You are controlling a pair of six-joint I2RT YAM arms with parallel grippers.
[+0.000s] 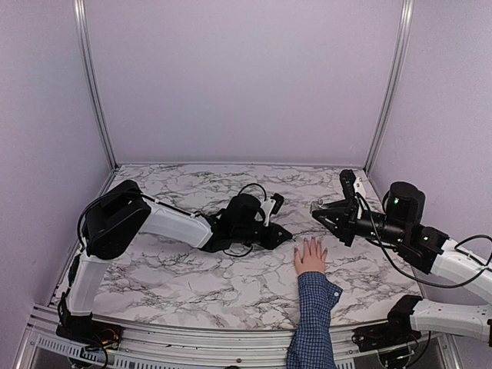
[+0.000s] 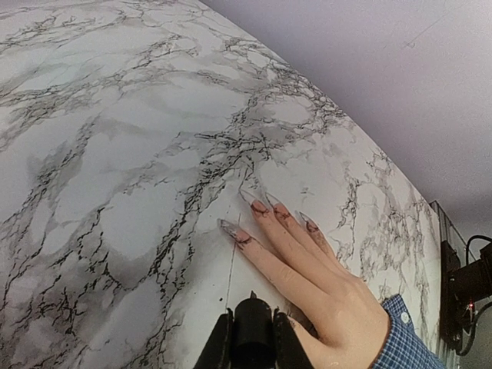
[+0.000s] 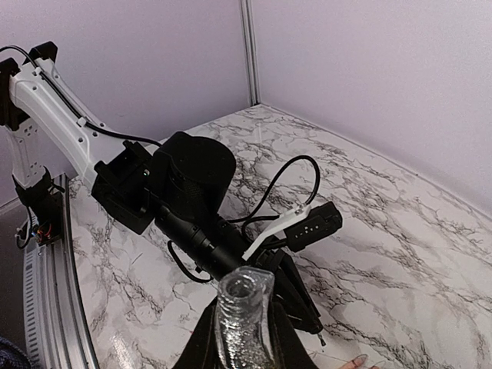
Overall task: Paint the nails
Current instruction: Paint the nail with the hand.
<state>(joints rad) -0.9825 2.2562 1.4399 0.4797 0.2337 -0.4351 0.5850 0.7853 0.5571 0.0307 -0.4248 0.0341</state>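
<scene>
Nails [image 2: 251,200]: long and pointy, with dark red-brown marks on them. They are at the tips of the fingers, pointing to the far side of the table.
Hand [image 1: 310,257]: a pale hand lying flat on the table, fingers spread a little. It is near the right side, closer to the near edge than the far one.
Sleeve [image 1: 314,311]: blue and checked, reaching in over the near edge.
Table [image 1: 177,280]: white with grey and black marble lines.
Left gripper [image 2: 252,342]: low down, just to the left of the hand, by the thumb side. Its two fingers are pressed tight on a small dark cap [image 2: 252,317].
Left arm [image 1: 173,223]: white and black, stretched low across the table from the left.
Right gripper [image 3: 241,346]: just past the fingertips, on the far right side. Its fingers are squeezed around a grey sparkly bottle [image 3: 243,296].
Bottle: standing up in the grip, with its top open. It is held above the table, not sitting on it.
Walls [image 1: 246,77]: plain pale purple all around.
</scene>
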